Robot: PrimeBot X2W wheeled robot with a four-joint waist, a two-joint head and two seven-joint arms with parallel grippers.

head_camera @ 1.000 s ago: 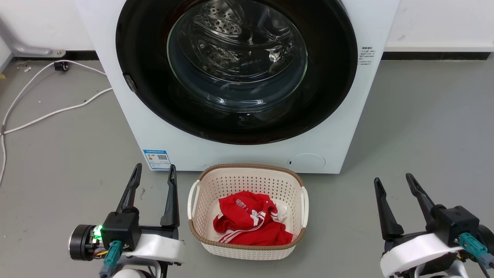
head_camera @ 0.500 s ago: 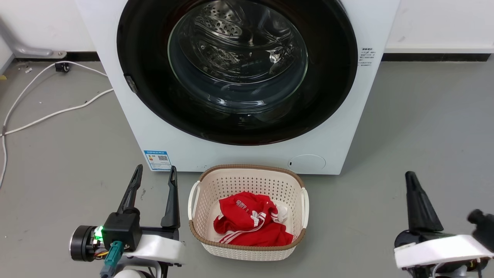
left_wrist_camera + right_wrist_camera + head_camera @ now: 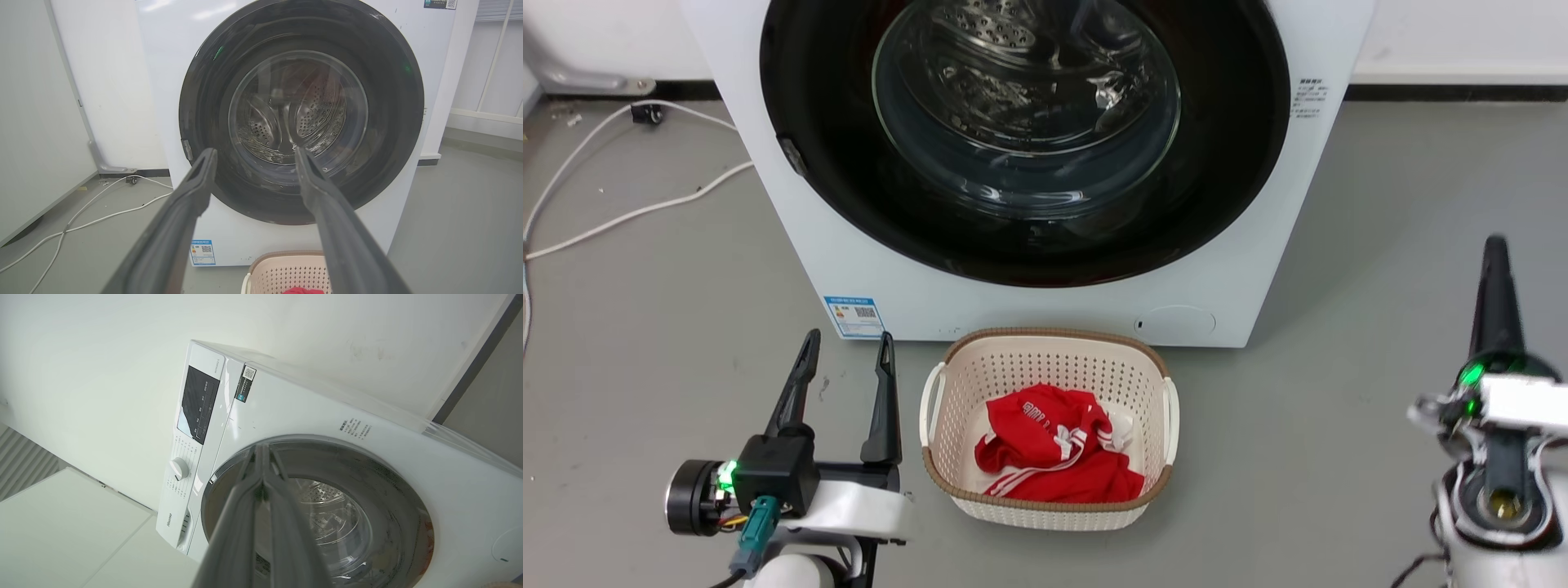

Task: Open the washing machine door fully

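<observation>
Left end effector point(image 3: 849, 335): black fingers point(image 3: 796, 392); white shell point(image 3: 858, 510); green light point(image 3: 725, 474); teal connector point(image 3: 757, 525).

From my right wrist I read one brand word, Hisense point(image 3: 168, 520), printed on the white control strip point(image 3: 182, 486) of the washing machine point(image 3: 286, 412), above the washing machine door point(image 3: 392, 506). A blue label sticker point(image 3: 854, 316) with a QR code sits below the door's lower left. A dark QR sticker point(image 3: 246, 381) sits above the door and a block of small print point(image 3: 1311, 98) off its right edge, all too fine to read. The white lettering point(image 3: 1035, 419) on the red garment point(image 3: 1086, 486) in front of the door is illegible too.
</observation>
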